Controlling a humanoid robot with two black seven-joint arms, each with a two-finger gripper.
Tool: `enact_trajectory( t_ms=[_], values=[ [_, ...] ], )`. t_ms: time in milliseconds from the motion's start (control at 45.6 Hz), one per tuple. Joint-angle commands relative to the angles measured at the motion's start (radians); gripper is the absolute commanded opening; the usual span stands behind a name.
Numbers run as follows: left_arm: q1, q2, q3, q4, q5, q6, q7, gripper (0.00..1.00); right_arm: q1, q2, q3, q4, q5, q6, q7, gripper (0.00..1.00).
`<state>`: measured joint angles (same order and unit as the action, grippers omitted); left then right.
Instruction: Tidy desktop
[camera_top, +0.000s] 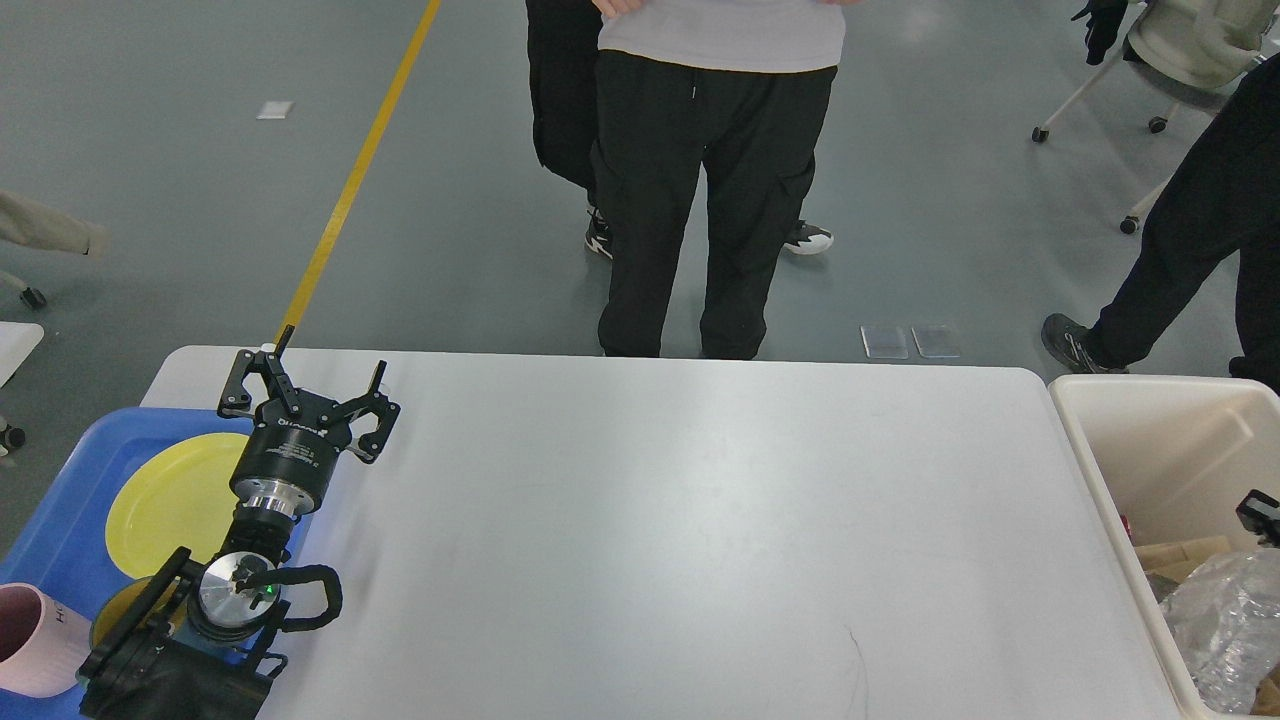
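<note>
Your left gripper (305, 385), jaws spread wide and empty at the table's (680, 520) ten o'clock, could clip the yellow plate (170, 500) when lowering; I cannot tell the right gripper's (1260, 515) jaws.

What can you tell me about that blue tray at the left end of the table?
The blue tray looks like smooth plastic, with rounded corners and a low raised rim. It lies flat on the left end of the white desktop, its near and left parts cut off by the picture's edge. On it rest a round yellow plate and a pale pink mug. The robot's left arm reaches over its right side, with the left tool open, holding nothing, past the tray's far corner.
</note>
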<state>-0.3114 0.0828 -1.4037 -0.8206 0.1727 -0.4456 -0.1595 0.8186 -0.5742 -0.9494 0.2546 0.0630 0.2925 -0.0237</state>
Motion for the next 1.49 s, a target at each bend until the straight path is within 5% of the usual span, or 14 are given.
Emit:
enact_trajectory(
  t_ms=[0, 394, 1052, 1073, 1139, 1205, 1468],
  values=[
    [0.0, 0.0, 0.0, 0.0, 0.001, -0.001, 0.0, 0.97, -0.084, 0.049, 0.012, -0.034, 0.001, -0.078, -0.007, 0.0],
    [0.0, 0.0, 0.0, 0.0, -0.001, -0.001, 0.0, 0.97, -0.231, 0.142, 0.058, -0.17, 0.003, -0.173, -0.027, 0.0],
    [0.0, 0.0, 0.0, 0.0, 0.001, 0.001, 0.0, 0.97, -0.243, 0.159, 0.077, -0.17, 0.017, -0.194, -0.03, 0.0],
    [0.0, 0.0, 0.0, 0.0, 0.001, 0.001, 0.0, 0.97, -0.245, 0.159, 0.086, -0.172, 0.021, -0.202, -0.028, 0.06],
    [0.0, 0.0, 0.0, 0.0, 0.001, 0.001, 0.0, 0.97, -0.245, 0.159, 0.11, -0.173, 0.023, -0.243, -0.028, 0.61],
    [0.0, 0.0, 0.0, 0.0, -0.001, 0.001, 0.0, 0.97, -0.242, 0.159, 0.12, -0.173, 0.024, -0.303, -0.027, 0.97],
    [0.0, 0.0, 0.0, 0.0, 0.001, -0.001, 0.0, 0.97, -0.242, 0.152, 0.126, -0.172, 0.024, -0.334, -0.021, 1.0]
  ],
)
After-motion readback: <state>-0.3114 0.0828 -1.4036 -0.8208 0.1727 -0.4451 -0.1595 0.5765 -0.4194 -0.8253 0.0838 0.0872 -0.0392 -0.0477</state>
